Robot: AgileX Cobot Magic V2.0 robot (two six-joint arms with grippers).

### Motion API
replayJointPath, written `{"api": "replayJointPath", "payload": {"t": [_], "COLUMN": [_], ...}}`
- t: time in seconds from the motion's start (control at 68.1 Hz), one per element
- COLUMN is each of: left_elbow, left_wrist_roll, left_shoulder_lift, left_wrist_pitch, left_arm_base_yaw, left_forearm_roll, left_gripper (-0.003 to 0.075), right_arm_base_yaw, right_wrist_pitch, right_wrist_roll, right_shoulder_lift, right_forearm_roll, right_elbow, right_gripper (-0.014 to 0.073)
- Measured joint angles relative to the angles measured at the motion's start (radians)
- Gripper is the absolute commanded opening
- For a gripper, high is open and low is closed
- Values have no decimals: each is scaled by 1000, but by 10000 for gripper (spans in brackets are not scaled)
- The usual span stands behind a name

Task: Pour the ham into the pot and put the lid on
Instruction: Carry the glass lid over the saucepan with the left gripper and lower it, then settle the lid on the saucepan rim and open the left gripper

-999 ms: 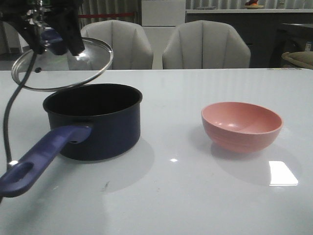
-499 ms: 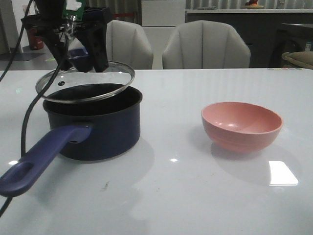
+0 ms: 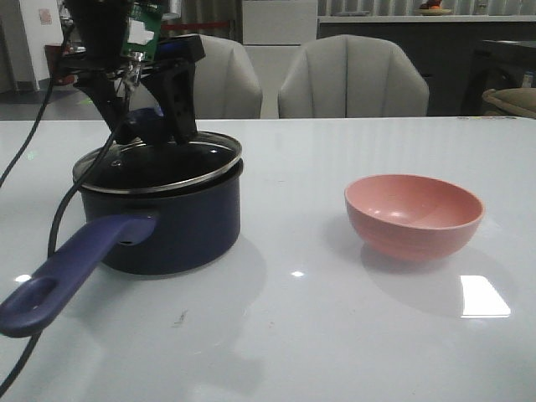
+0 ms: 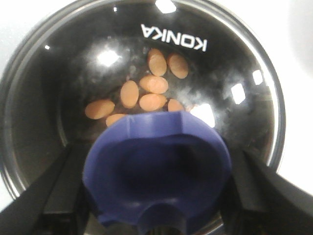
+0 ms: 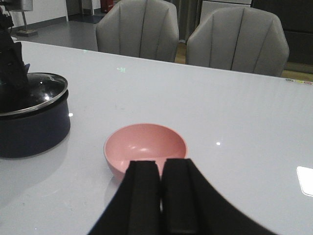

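The left gripper (image 3: 146, 117) pinches the lid (image 3: 159, 163) by its knob (image 4: 156, 171) to seat it squarely on the pot (image 3: 159, 213), where the ham (image 4: 146, 93) lies, while the right gripper (image 5: 160, 188), fingers pressed together, hangs near the empty pink bowl (image 3: 414, 213).

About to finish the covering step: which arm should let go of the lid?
Left. Its claw grips the dark blue knob of the clear glass lid on the navy pot; the right claw is by the pink bowl.
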Motion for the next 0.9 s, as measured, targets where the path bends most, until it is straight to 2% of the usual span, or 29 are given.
{"api": "replayJointPath", "payload": {"t": [0.25,0.896], "left_elbow": [0,0], "left_wrist_roll": [0,0], "left_shoulder_lift": [8,8], "left_wrist_pitch": [-10,-3], "left_arm_base_yaw": [-2,-2], "left_forearm_roll": [-9,43], "left_gripper": [329,335], "right_arm_base_yaw": [0,0], "right_wrist_pitch": [0,0], "right_wrist_roll": [0,0], "right_shoulder_lift": [0,0], "right_forearm_roll": [0,0], "right_elbow": [0,0], "right_gripper": [159,159]}}
